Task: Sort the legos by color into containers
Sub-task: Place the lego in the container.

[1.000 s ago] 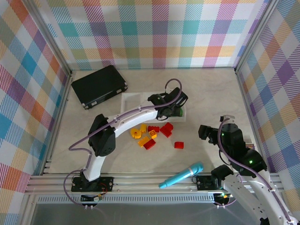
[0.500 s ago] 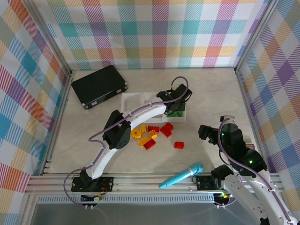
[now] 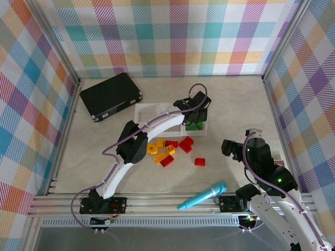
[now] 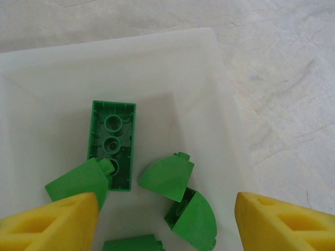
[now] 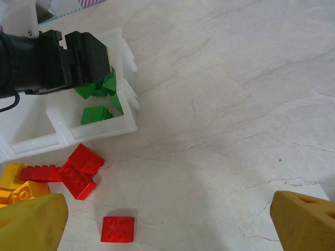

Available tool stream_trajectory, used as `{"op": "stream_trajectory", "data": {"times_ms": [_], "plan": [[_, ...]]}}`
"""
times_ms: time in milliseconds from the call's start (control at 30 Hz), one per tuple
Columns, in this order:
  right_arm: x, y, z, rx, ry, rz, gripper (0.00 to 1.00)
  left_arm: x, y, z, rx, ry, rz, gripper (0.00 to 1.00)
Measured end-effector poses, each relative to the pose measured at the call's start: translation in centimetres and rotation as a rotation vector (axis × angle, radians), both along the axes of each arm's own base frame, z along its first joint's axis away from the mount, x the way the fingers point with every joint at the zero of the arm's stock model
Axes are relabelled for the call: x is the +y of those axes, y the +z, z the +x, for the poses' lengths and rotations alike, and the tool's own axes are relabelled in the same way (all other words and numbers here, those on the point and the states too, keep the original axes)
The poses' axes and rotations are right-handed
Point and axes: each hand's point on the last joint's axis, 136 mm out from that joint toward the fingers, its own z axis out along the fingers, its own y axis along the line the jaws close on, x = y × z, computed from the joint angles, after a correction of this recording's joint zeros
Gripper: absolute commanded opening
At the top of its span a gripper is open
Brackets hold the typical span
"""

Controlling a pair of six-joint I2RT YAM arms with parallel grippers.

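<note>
- The pale marbled tabletop (image 3: 235, 104) carries everything, with checked panels walling it on three sides.
- The left arm (image 3: 131, 149) stretches across the tabletop to the right end of the containers. The left fingers (image 4: 52, 225) hang apart over that end compartment with nothing between them.
- The right arm (image 3: 261, 162) sits folded at the right side. The right fingers (image 5: 31, 222) stand wide apart over bare tabletop, gripping nothing.
- A black case (image 3: 111, 95) lies flat at the far left, well apart from the bricks.
- The containers (image 3: 146, 106) are a row of white-rimmed trays in the middle of the tabletop.
- A teal microphone toy (image 3: 203, 195) lies near the front edge, between the arm bases.
- The green legos (image 4: 111, 144) are in the right-end compartment. One long brick lies hollow side up among three curved pieces. A further piece at the frame's lower edge is probably a brick too, though it is cut off.
- The red and yellow-orange legos (image 3: 170, 149) lie loose on the tabletop just in front of the containers.
- One red brick (image 3: 199, 161) sits apart from the others, to their right.
</note>
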Motion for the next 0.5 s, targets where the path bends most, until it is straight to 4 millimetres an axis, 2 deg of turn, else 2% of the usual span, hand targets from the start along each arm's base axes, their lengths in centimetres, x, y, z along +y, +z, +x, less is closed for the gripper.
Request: {"op": "stream_trajectory", "data": {"times_ms": [133,233,400,500], "plan": [[0.0,-0.1,0.0,0.002,-0.002,-0.002,0.99,-0.6,1.1,-0.2,-0.011,-0.034,-0.032,0.75],[0.0,-0.3,0.0,0.007,-0.002,-0.005,0.99,-0.8,3.5,-1.0,-0.036,-0.072,-0.067,0.76],[0.0,-0.6,0.1,0.024,-0.004,-0.01,0.99,-0.8,11.2,-3.1,-0.141,-0.142,-0.163,0.77],[0.1,-1.0,0.2,0.046,-0.004,-0.018,0.99,0.1,15.7,-5.5,-0.217,-0.183,-0.217,0.8]]}}
